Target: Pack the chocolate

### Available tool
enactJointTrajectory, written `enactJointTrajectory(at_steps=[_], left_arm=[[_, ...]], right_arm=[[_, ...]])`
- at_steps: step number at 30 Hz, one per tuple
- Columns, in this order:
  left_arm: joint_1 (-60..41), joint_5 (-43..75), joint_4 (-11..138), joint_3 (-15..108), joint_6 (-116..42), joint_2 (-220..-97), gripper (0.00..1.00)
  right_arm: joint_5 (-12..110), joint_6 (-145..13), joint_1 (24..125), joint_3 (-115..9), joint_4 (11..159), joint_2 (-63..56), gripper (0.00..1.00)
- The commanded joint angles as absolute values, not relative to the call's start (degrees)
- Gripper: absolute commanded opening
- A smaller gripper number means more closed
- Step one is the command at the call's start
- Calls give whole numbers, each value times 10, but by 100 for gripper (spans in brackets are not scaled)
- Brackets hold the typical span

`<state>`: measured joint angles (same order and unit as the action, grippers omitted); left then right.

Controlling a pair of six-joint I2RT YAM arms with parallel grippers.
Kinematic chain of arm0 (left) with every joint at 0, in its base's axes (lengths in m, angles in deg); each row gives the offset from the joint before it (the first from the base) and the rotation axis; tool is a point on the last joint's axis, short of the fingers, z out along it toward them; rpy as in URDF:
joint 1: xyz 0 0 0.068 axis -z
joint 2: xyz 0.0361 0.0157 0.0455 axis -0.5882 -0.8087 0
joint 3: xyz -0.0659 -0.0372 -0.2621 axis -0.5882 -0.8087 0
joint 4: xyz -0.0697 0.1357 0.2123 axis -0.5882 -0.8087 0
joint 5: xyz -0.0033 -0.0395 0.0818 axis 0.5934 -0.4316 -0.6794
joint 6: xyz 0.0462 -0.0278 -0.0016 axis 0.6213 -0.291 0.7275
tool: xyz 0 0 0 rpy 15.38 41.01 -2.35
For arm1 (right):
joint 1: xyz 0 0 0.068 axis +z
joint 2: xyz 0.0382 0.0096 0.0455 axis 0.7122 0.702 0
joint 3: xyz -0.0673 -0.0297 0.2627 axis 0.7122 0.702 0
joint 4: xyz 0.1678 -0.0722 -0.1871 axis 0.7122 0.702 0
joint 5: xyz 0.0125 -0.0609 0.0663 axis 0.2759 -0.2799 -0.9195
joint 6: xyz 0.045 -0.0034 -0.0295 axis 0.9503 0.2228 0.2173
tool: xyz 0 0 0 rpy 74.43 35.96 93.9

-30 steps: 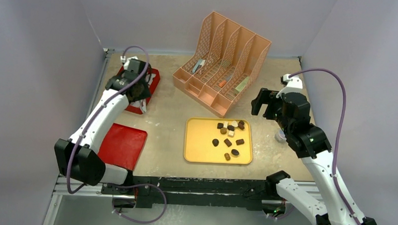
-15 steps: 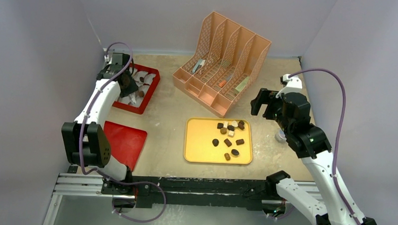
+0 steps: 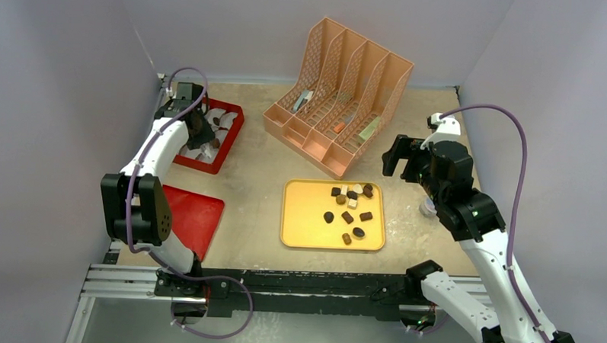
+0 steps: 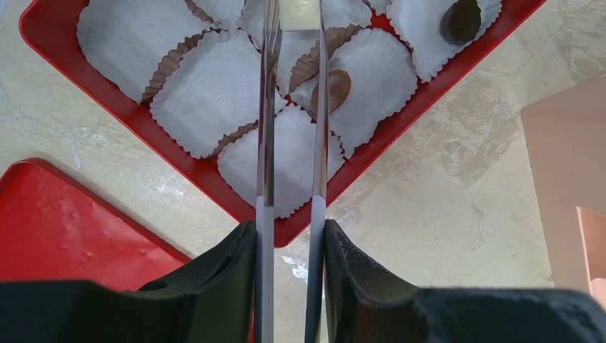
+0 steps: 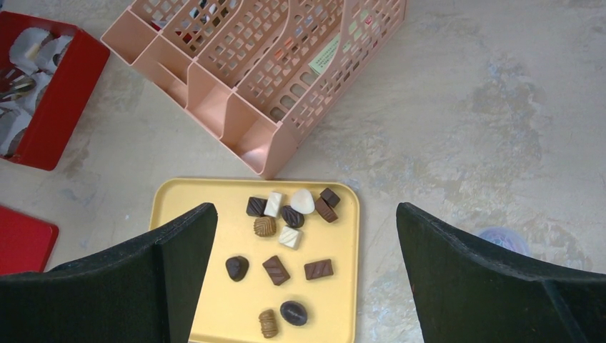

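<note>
Several dark, caramel and white chocolates (image 3: 349, 204) lie on a yellow tray (image 3: 302, 221); they also show in the right wrist view (image 5: 275, 269). My left gripper (image 3: 197, 130) is shut on metal tongs (image 4: 266, 143) over the red box (image 3: 236, 127) of white cup liners. The tong tips pinch a cream-white chocolate (image 4: 299, 13) above the liners. One liner holds a caramel chocolate (image 4: 339, 82), another a dark one (image 4: 461, 20). My right gripper (image 3: 406, 156) is open and empty, high above the table to the right of the tray (image 5: 182, 207).
A pink file organizer (image 3: 337, 96) stands behind the tray. The red lid (image 3: 188, 221) lies at the front left. A small clear round object (image 3: 429, 209) sits under my right arm.
My left arm has moved a little to the left and down, so the tongs now reach over the box from its far-left side. The right arm has not moved.
</note>
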<state>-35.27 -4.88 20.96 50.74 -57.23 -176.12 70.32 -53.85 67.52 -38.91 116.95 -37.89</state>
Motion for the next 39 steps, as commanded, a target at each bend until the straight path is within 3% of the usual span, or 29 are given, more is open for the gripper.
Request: enactJointTrajectory(at_steps=[1, 19, 31, 39], left_arm=[[-358, -49, 243, 507, -566, -1758, 33], [-358, -42, 239, 501, -562, -1744, 39], [-353, 5, 218, 527, -545, -1657, 38], [-262, 3, 200, 534, -524, -1625, 38]], right_arm=[[702, -549, 674, -392, 1140, -381, 97], [704, -548, 674, -392, 1144, -383, 97], [703, -546, 674, -386, 1142, -383, 97], [704, -547, 674, -392, 1142, -379, 97]])
